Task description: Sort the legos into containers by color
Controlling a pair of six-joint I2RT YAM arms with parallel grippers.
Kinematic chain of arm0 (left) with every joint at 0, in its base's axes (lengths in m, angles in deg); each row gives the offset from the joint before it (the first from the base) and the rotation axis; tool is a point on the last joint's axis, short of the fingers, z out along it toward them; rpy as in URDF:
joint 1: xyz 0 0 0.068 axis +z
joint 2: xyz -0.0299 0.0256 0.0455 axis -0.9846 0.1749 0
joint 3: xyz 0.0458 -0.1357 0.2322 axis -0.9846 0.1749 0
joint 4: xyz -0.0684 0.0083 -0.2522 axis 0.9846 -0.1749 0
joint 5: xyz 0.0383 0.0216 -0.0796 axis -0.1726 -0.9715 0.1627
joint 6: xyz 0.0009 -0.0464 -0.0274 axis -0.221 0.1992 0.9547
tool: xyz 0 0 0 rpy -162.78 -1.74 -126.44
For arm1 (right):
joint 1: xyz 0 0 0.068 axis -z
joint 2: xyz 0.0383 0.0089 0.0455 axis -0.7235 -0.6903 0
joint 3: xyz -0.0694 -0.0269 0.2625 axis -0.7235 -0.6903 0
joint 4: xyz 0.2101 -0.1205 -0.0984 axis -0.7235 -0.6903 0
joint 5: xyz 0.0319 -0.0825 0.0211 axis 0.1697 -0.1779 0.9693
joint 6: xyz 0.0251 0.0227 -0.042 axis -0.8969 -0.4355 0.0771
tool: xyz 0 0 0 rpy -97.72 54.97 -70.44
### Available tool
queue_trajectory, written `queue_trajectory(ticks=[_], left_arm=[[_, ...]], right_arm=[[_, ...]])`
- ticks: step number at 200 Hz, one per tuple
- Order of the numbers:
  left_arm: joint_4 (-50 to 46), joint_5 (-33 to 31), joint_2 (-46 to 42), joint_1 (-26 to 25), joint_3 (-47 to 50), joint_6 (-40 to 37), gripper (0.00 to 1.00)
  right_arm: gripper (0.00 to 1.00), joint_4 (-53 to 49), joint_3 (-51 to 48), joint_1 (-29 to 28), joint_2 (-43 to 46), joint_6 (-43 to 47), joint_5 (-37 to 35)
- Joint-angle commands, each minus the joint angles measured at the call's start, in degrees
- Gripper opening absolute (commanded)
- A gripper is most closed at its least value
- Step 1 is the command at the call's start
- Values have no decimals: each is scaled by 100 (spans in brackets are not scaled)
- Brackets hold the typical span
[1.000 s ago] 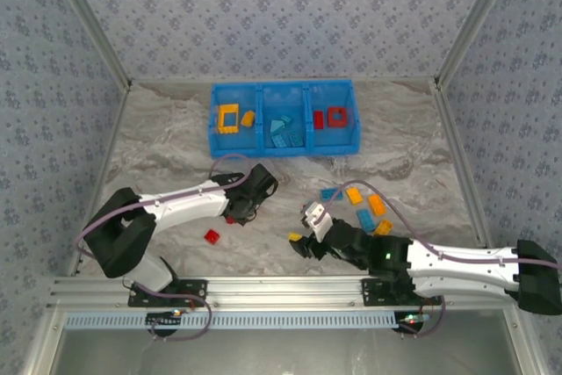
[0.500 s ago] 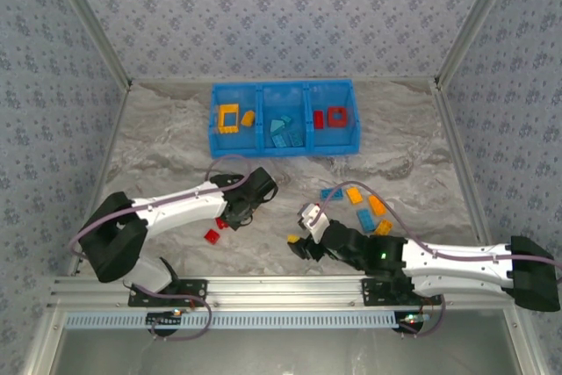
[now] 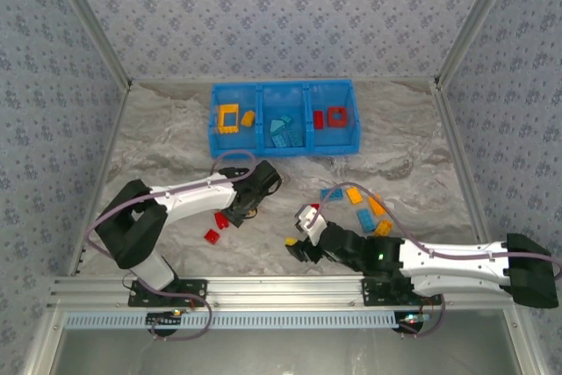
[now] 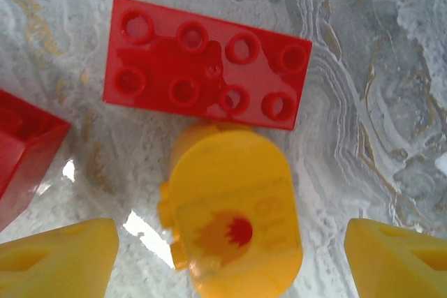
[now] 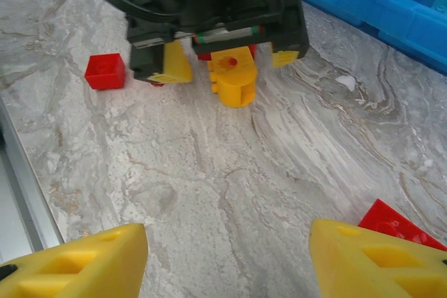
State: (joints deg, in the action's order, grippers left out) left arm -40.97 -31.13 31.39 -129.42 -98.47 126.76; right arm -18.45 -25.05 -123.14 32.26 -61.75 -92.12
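The left gripper [image 4: 227, 259] is spread wide, one finger on each side of the yellow round piece [image 4: 234, 232] standing on the tabletop [image 4: 377, 102]. A red flat brick [image 4: 206, 64] lies right against it. Closing off-centre could squirt the rounded piece out or drag the red brick along. The right gripper [image 5: 227, 259] hangs apart, empty.

1. Container: bright blue rectangular plastic bin [image 3: 283, 148]. Yellow-orange bricks [image 3: 228, 118] in the 9 o'clock compartment, blue bricks [image 3: 283, 132] in the middle, red bricks [image 3: 336, 117] at 3 o'clock.
2. Loose: flat red eight-stud plastic brick [image 4: 206, 62], at 12 o'clock of the rounded yellow-orange plastic piece [image 4: 234, 193], which bears a red flame-like mark.
3. Surface: marbled tabletop [image 3: 176, 147], grey-white with veins.
4. Surround: patterned walls [image 3: 281, 15], blue-grey with a small floral print.
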Motion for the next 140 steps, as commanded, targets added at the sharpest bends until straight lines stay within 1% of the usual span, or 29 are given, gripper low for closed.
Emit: queue_trajectory(ticks=[1,17,48,74,97,121,140], left_arm=[[156,121,139,97,-54,-26,82],[249,122,225,137,-7,-13,79],[460,238,373,179,92,-52,70],[444,258,334,163,111,-67,59],[319,140,162,115,104,-94,47],[118,5,-144,14,-5,-263,44],[-61,-129,-498,-63,-274,-692,43]], right_arm=[[65,227,106,-117,-11,138,-147],[66,202,102,-118,-13,126,-183],[66,173,102,-125,-18,62,-223],[66,129,103,-118,-5,29,-269],[66,91,110,-121,4,25,-303],[66,-8,175,-123,103,47,-414],[66,-130,292,-125,306,107,-627]])
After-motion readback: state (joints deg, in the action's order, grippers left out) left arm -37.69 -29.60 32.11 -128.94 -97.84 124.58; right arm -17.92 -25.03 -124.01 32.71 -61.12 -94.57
